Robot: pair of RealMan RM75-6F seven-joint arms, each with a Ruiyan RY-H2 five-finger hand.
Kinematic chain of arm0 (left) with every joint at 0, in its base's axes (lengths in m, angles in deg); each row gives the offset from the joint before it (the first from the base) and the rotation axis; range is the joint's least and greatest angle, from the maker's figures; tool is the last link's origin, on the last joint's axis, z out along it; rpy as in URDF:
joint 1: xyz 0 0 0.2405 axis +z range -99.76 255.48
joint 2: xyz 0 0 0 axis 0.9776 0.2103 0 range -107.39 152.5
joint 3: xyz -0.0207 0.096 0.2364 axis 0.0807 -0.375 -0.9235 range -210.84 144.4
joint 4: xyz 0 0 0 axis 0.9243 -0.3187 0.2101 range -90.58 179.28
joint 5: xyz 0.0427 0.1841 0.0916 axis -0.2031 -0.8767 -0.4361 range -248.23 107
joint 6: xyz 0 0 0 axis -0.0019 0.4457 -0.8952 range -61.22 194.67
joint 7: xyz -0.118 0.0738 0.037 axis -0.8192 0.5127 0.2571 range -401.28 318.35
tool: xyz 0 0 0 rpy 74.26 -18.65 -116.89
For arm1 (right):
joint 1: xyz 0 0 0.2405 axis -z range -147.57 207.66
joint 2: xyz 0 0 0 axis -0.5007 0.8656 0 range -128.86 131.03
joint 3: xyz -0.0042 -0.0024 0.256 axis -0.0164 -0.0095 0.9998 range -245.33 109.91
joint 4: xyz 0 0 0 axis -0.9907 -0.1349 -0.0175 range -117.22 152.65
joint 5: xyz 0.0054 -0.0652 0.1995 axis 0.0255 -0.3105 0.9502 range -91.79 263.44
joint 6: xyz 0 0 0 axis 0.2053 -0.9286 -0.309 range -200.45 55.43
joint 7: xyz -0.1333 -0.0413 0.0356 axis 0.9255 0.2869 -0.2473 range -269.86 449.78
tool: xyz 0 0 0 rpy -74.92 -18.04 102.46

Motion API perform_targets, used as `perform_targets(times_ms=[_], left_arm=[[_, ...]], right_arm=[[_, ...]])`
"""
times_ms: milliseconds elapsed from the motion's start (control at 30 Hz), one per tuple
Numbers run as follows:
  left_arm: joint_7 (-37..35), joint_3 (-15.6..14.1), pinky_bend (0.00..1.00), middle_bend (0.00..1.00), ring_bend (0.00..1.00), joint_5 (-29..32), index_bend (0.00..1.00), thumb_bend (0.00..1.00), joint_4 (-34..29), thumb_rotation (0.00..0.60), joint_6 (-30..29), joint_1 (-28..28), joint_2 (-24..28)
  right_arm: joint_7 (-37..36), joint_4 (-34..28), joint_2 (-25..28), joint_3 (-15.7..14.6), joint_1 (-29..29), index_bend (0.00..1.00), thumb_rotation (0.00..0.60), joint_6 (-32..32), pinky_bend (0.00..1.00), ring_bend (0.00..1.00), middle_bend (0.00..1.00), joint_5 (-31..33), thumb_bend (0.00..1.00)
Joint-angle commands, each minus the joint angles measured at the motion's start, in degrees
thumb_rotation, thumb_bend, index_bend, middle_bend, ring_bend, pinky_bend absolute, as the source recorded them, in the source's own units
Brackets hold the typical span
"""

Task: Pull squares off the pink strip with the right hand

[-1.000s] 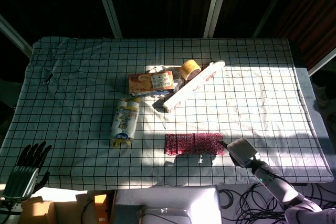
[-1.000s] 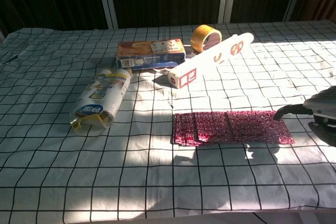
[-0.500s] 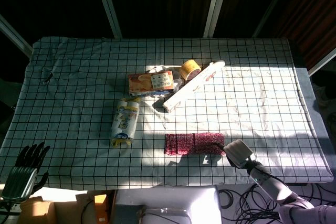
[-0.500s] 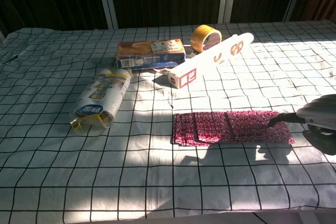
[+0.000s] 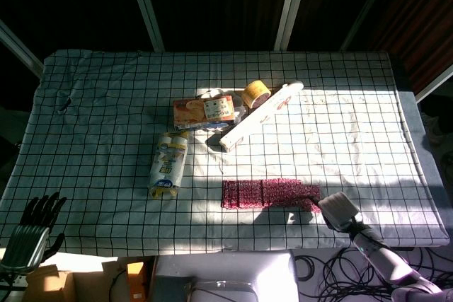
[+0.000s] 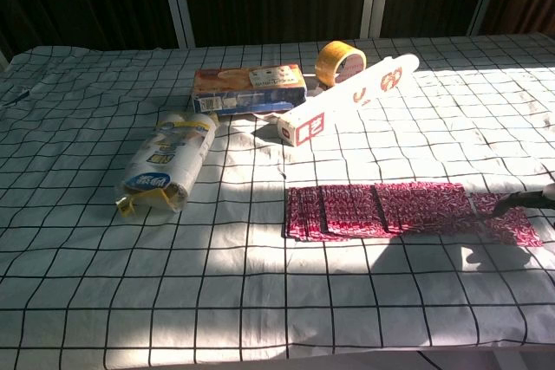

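The pink strip [image 5: 265, 193] lies on the checked cloth near the table's front edge, its left part still folded in layers and its right end drawn out flat. My right hand [image 5: 338, 210] is at that right end and grips it; in the chest view only a dark fingertip [image 6: 519, 200] shows, resting on the stretched end of the strip [image 6: 390, 210] at the frame's right edge. My left hand [image 5: 35, 223] hangs below the table's front left corner, its fingers apart and holding nothing.
Behind the strip lie a long white box [image 5: 260, 116], a yellow tape roll [image 5: 255, 93] and an orange packet [image 5: 204, 112]. A white wrapped pack [image 5: 168, 165] lies to the left. Cables [image 5: 322, 266] trail below the front edge.
My right hand has moved right and toward the front edge, and the strip's right end has stretched out after it. The left hand has barely moved.
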Motion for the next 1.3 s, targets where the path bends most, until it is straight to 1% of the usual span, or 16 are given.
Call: perform_targets(times_ms=[33,167,300,367,467,567,700,867,1033,1300], left_arm=[[0.08,0.06,0.00,0.00,0.00,0.03,0.00,0.39,-0.10,0.600,0.12,0.06,0.06],[0.34,0.09,0.00,0.00,0.00,-0.03,0.00,0.39,-0.30,0.600,0.30,0.15,0.12],[0.67,0.10,0.00,0.00,0.00,-0.31,0.00,0.39,-0.66,0.600,0.30,0.20,0.23],[0.83,0.14,0.00,0.00,0.00,-0.45,0.00,0.39,-0.87,0.600,0.18,0.27,0.25],[1.11,0.14,0.00,0.00,0.00,-0.67,0.00,0.39,-1.14,0.600,-0.06,0.42,0.27],[1.28,0.17,0.00,0.00,0.00,-0.75,0.00,0.39,-1.27,0.600,-0.07,0.52,0.26],[1.45,0.30,0.00,0.00,0.00,-0.69,0.00,0.39,-1.22,0.600,-0.01,0.61,0.21],[0.95,0.55,0.00,0.00,0.00,-0.35,0.00,0.39,-0.93,0.600,-0.06,0.83,0.07],[0.36,0.59,0.00,0.00,0.00,-0.16,0.00,0.39,-0.47,0.600,-0.26,1.19,-0.03],[-0.43,0.69,0.00,0.00,0.00,-0.18,0.00,0.39,-0.02,0.600,-0.28,1.40,0.03]], right_arm=[[-1.16,0.00,1.53,-1.81,1.76,0.18,0.600,-1.35,1.00,1.00,1.00,-1.81,0.81],[-2.80,0.33,3.45,-3.92,4.08,0.21,0.600,-3.08,1.00,1.00,1.00,-3.91,0.81],[-5.24,0.62,4.51,-4.46,5.77,0.21,0.600,-5.86,1.00,1.00,1.00,-7.22,0.81],[-7.24,0.60,4.81,-4.24,6.16,0.20,0.600,-7.32,1.00,1.00,1.00,-9.58,0.81],[-9.45,0.40,4.82,-3.02,6.00,0.19,0.600,-9.17,1.00,1.00,1.00,-12.33,0.81],[-9.74,-0.15,4.25,-1.42,4.97,0.19,0.600,-8.83,1.00,1.00,1.00,-12.90,0.81],[-7.56,-0.92,2.30,0.99,2.46,0.19,0.600,-5.14,1.00,1.00,1.00,-10.53,0.81],[-4.36,-0.33,-1.12,2.89,0.05,0.19,0.600,-1.11,1.00,1.00,1.00,-7.12,0.81],[-1.56,0.05,-3.48,3.71,-1.32,0.19,0.600,1.02,1.00,1.00,1.00,-4.36,0.81],[2.59,0.79,-5.66,3.94,-2.49,0.19,0.600,2.54,1.00,1.00,1.00,0.39,0.81]])
